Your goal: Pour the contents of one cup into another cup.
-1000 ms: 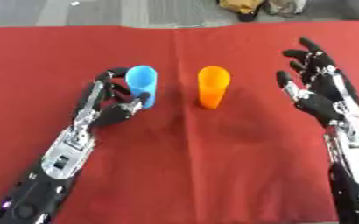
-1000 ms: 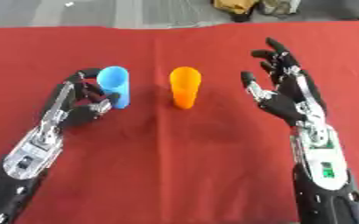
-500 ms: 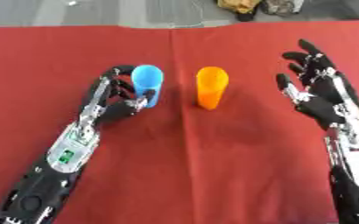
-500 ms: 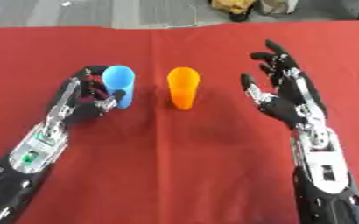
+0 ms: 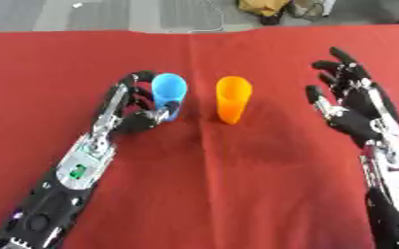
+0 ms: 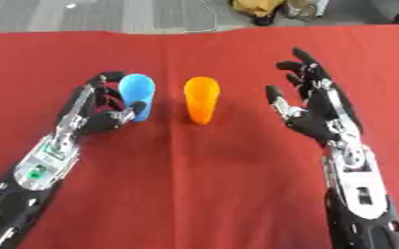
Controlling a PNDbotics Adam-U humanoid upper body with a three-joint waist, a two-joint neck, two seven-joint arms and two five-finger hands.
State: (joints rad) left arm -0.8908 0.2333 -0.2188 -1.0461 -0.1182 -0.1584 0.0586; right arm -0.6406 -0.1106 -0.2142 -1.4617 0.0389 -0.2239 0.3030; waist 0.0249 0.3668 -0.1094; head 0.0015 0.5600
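Blue cup (image 5: 168,95), orange cup (image 5: 233,99), red tablecloth (image 5: 237,194), grey floor (image 5: 135,14) beyond

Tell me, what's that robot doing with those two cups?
The robot's left hand has its fingers curled around the blue cup, which stands upright on the red tablecloth. The orange cup stands upright just beside it, untouched. The right hand is open off to the right, apart from both cups. No pouring is under way yet.
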